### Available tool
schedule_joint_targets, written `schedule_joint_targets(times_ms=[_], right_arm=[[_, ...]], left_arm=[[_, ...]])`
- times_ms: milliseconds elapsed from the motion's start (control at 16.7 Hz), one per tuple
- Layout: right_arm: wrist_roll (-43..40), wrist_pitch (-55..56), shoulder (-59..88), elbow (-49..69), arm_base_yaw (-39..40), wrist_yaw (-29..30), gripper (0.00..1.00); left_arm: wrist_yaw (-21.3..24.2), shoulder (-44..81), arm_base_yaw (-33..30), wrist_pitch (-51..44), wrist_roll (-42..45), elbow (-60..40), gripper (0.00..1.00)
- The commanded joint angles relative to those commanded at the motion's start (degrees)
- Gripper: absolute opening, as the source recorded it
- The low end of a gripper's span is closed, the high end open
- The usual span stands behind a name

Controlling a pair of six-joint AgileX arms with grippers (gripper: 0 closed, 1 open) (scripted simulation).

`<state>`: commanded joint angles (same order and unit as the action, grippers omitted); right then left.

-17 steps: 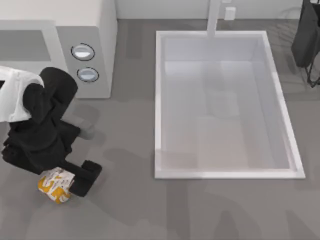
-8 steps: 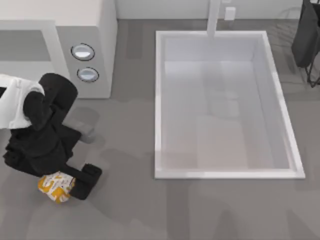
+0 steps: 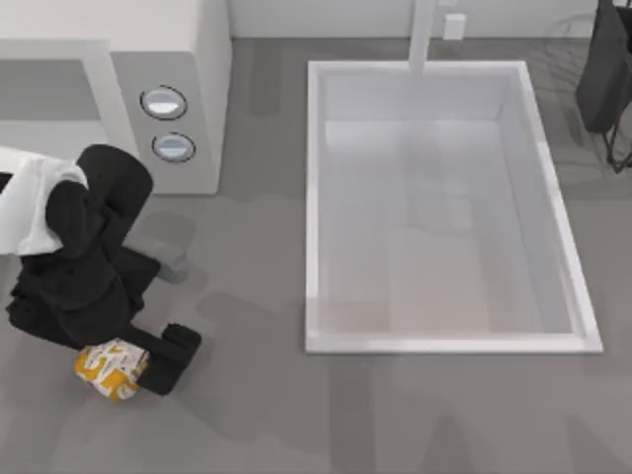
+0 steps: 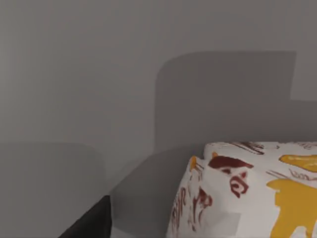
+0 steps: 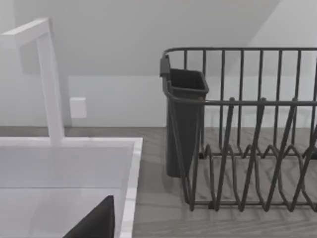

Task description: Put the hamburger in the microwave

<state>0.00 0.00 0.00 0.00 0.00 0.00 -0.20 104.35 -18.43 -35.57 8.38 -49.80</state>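
left claw [image 3: 133, 360] clamped on the hamburger [image 3: 109, 367] — low over grey table [image 3: 257, 415], near microwave [image 3: 188, 59].

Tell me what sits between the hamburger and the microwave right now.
In the top view, the left arm's black body lies over that stretch, between the hamburger and the microwave; grey counter surrounds it.

My right wrist view: white sink basin [image 5: 69, 163] occupies lower left of frame. White faucet [image 5: 47, 74] rises at its far rim, upper left. Small white wall plate [image 5: 78, 107] just beside faucet. Dark wire dish rack [image 5: 247, 148] fills right half on grey counter; dark utensil cup [image 5: 184, 119] fixed at rack's corner nearest sink. Dark tip of my own finger [image 5: 94, 223] at bottom edge.
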Motion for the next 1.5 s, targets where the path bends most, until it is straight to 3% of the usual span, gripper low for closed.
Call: schedule_joint_targets(times_ms=[240,300,720,1500], right_arm=[[0.0,0.0,0.0,0.0,0.0,0.0,1.0],[0.0,0.0,0.0,0.0,0.0,0.0,1.0],[0.0,0.0,0.0,0.0,0.0,0.0,1.0],[0.0,0.0,0.0,0.0,0.0,0.0,1.0]], left_arm=[[0.0,0.0,0.0,0.0,0.0,0.0,0.02],[0.0,0.0,0.0,0.0,0.0,0.0,0.0],[0.0,0.0,0.0,0.0,0.0,0.0,0.0],[0.46,-12.79,-0.15,-26.79,-0.42,-15.8,0.0]])
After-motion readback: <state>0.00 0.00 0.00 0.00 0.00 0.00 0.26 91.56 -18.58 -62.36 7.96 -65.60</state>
